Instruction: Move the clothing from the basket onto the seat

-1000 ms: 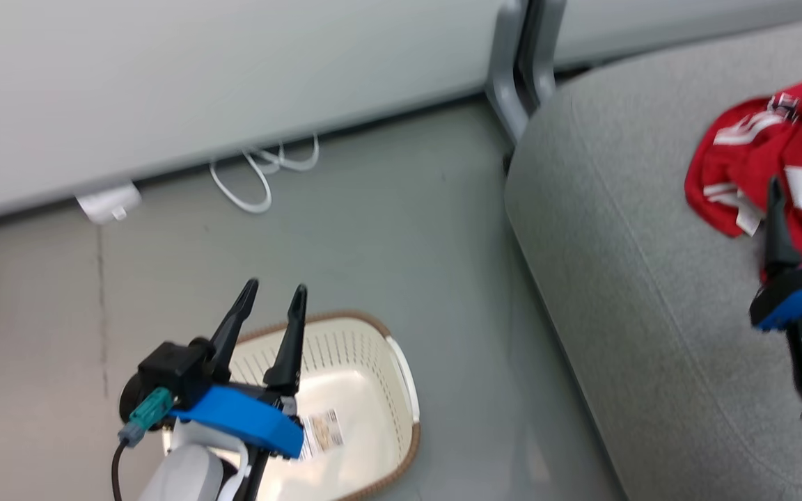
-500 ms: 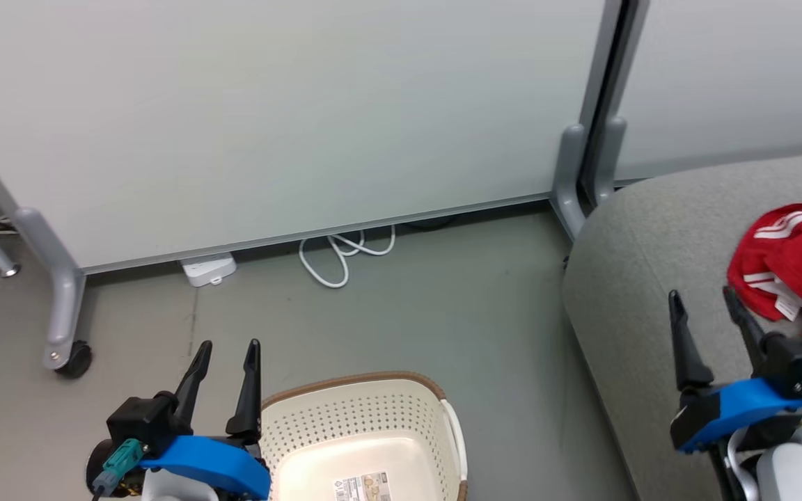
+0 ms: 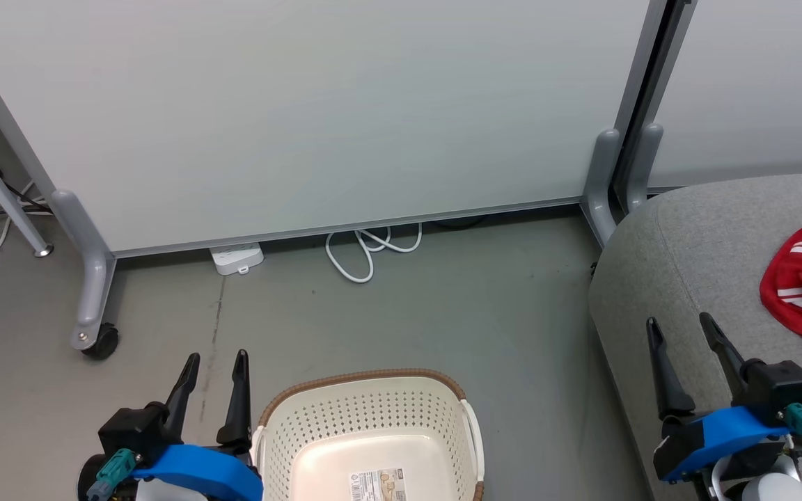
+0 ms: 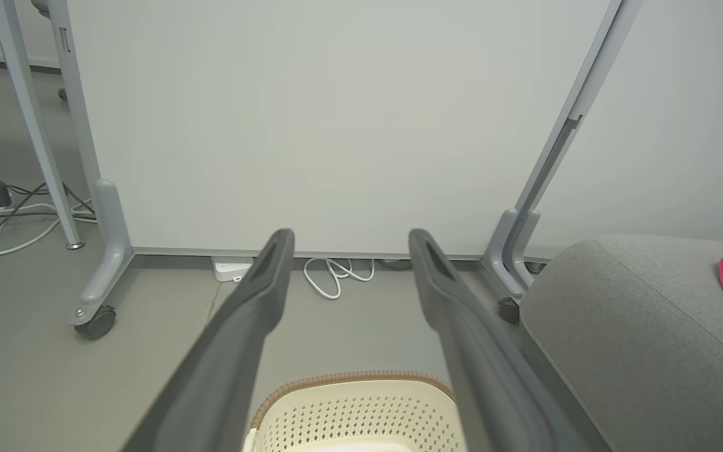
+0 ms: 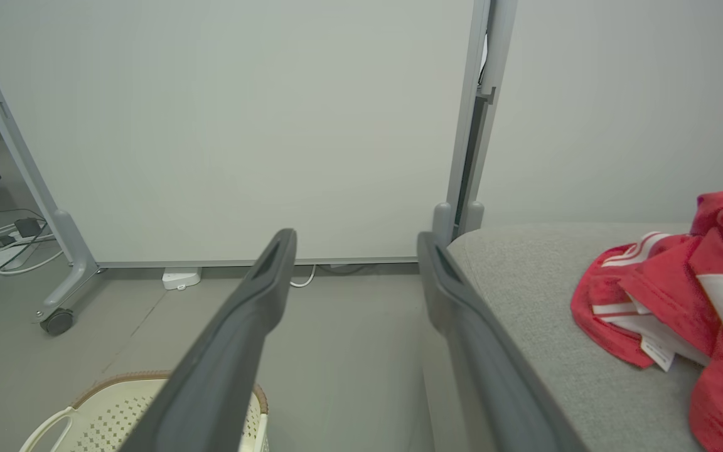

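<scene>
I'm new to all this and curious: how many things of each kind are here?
Baskets: 1, the basket
Sofas: 1, the sofa
Heaps of red clothing: 1, on the sofa
Robot tools: 2, the left tool and the right tool, both open
White power strips: 1, the power strip
Total: 6

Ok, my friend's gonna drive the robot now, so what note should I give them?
Left gripper: open, holding nothing, beside the basket on its left.
Right gripper: open, holding nothing, over the seat near its edge.
Clothing: a red heap on the seat, apart from both grippers.
Done: the part of the basket floor in view bears just a label, no clothing.
Left: probably nothing, but the basket's near end is out of frame, so check there.
</scene>
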Tool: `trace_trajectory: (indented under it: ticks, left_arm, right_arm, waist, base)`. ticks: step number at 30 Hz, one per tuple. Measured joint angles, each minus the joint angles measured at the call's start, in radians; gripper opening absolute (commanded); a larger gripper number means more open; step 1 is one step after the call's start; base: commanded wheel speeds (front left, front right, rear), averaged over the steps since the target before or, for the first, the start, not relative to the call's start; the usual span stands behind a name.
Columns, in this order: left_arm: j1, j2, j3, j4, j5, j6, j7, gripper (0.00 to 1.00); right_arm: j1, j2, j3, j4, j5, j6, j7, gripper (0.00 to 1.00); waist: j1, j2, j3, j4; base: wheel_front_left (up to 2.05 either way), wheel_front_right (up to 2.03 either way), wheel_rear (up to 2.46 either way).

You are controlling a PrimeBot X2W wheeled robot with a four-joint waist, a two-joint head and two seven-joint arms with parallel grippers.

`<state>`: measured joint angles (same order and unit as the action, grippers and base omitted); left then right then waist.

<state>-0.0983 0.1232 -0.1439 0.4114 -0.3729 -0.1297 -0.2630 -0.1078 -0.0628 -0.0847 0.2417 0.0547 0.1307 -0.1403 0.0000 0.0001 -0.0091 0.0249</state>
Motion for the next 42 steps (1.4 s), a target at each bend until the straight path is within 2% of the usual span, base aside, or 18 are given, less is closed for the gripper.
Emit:
trace_trajectory:
  ticks: [8,9,19,35,42]
  left_arm:
    - [0.0,-0.002,-0.016,0.006,-0.007,0.0,0.0,1.0]
    - [0.0,-0.002,-0.019,0.008,-0.008,0.0,0.0,0.0]
    - [0.083,-0.016,-0.029,0.084,-0.017,0.0,0.013,0.0]
    - [0.077,-0.03,0.032,0.035,-0.282,0.0,0.091,0.0]
    - [0.073,-0.033,0.048,0.018,-0.364,0.0,0.117,0.0]
  right_arm:
    - [0.018,0.003,-0.008,-0.019,-0.001,0.0,0.012,1.0]
    - [0.02,0.004,-0.007,-0.02,-0.001,0.0,0.012,0.0]
    - [0.065,0.014,-0.006,0.074,0.008,0.0,0.021,0.0]
    - [0.065,0.016,-0.011,0.064,0.345,0.0,0.07,0.0]
    - [0.063,0.016,-0.012,0.06,0.448,0.0,0.086,0.0]
  waist:
    - [0.0,0.0,0.002,0.008]
    - [0.0,0.0,0.002,0.008]
    - [0.0,0.0,0.002,0.008]
    - [0.0,0.0,0.004,0.004]
    - [0.0001,0.0,0.004,0.002]
  base:
    - [0.0,0.0,0.0]
    - [0.0,0.0,0.0]
    - [0.0,0.0,0.0]
    - [0.0,0.0,0.0]
    - [0.0,0.0,0.0]
